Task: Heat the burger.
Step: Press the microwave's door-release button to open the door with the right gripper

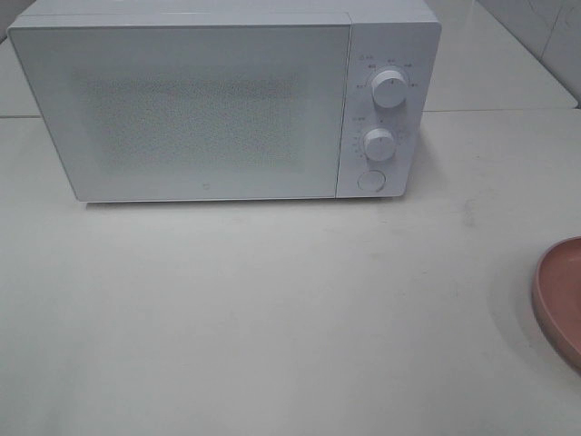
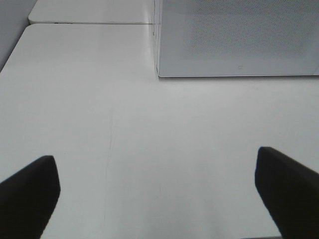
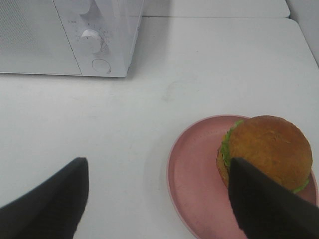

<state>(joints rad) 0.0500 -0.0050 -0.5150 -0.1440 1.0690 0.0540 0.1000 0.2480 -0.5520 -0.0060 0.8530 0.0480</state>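
The burger (image 3: 269,144), with a brown bun and a green lettuce edge, sits on a round pink plate (image 3: 194,184) in the right wrist view. My right gripper (image 3: 159,199) is open above the table and the plate. One of its dark fingers (image 3: 269,209) overlaps the near side of the burger in the picture; I cannot tell whether they touch. My left gripper (image 2: 157,194) is open over bare table, in front of the microwave (image 2: 234,40). In the high view the burger and both grippers are out of frame.
The white microwave (image 1: 200,109) stands at the back of the table with its door shut. Two knobs (image 1: 390,88) (image 1: 379,143) and a round button (image 1: 369,180) are on its right panel. The pink plate's rim (image 1: 563,295) shows at the right edge.
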